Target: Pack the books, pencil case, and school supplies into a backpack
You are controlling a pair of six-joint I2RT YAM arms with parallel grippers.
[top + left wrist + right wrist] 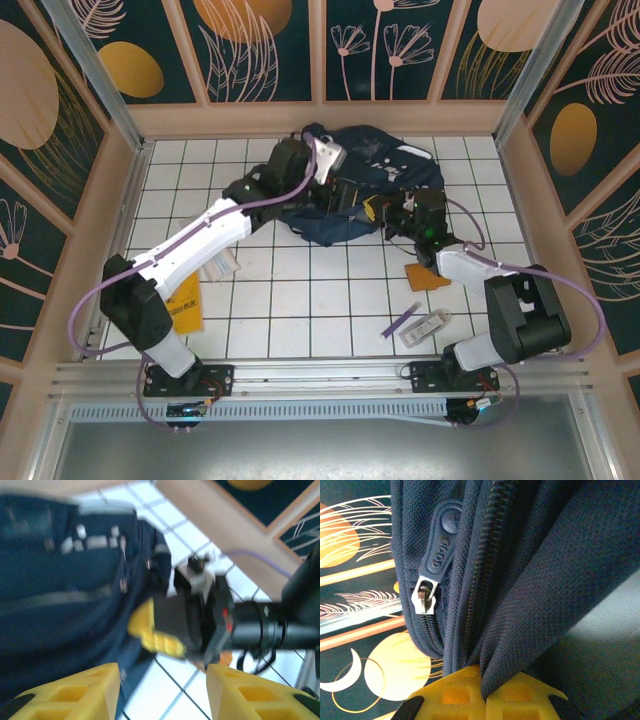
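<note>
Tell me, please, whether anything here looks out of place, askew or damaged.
Nothing is spilled or damaged. The backpack lies crumpled at the far middle of the table, a fold of its fabric pinched in the right tool. The yellow book is partly hidden by the left arm.

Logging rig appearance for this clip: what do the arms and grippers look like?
Left arm and right arm: white links, black joint housings, looping purple cables. Left gripper and right gripper: chunky yellow fingers with recessed pockets and black patches.
</note>
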